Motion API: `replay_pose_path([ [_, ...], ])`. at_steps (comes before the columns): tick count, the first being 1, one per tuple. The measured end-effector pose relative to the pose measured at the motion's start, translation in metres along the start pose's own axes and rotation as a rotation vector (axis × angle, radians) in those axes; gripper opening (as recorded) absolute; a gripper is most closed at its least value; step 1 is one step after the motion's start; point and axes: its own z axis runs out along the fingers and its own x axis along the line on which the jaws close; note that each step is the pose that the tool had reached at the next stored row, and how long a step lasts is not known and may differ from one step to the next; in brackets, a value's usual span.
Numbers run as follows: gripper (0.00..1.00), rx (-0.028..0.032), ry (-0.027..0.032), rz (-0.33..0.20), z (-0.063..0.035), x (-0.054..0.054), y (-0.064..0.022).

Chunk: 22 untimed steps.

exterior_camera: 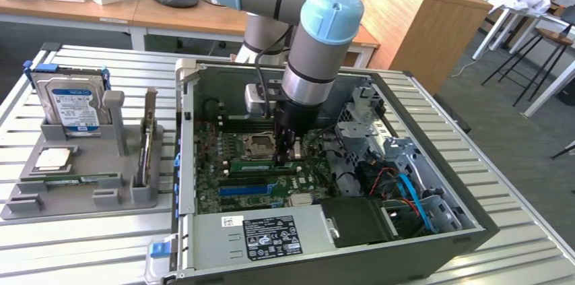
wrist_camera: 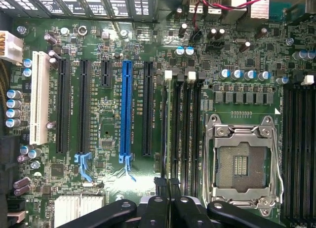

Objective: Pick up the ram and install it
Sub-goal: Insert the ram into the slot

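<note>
A workroom with wooden desks [exterior_camera: 422, 9] at the back, and in front of them a slatted metal tabletop [exterior_camera: 90, 244]. On it stands an open case [exterior_camera: 467, 231], lying on its side, with a grey holder [exterior_camera: 54, 197] at the exterior view's left. The holder carries a drive [exterior_camera: 72, 106] and an upright card [exterior_camera: 148, 137].

The arm [exterior_camera: 314, 49] reaches straight down into the case. Its end effector [exterior_camera: 285, 153] is low over the board [exterior_camera: 215, 184], just beside the socket [exterior_camera: 256, 142]. The ram [exterior_camera: 256, 163] shows as a thin green strip lying along the memory slots, right at the fingertips, between the socket and the long blue slot.

From the wrist, the dark fingers [wrist_camera: 159, 206] are drawn in narrow, almost together. They stand at one end of the slots [wrist_camera: 180, 124], with the socket [wrist_camera: 242, 164] on one side and the blue slot [wrist_camera: 126, 109] on the other. I can't tell whether they pinch the ram's top edge or only rest against it. Nor can I tell whether the stick is fully down in its slot.

To my eye the pick-up is done and the work is at the seating step: the ram is at its slot, not in the holder. What that step calls for is a straight, even press down the line of the slot, with the stick square to it and its notch matched. The latches at both ends have to close. A tilt or a push off to one side could jam the stick or strain the board.
</note>
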Motion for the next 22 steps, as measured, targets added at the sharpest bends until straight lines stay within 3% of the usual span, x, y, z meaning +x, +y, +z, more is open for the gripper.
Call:
replay_pose_path([
  [22,0.12,0.0001,0.0001,0.005,-0.0001,0.0,0.0],
])
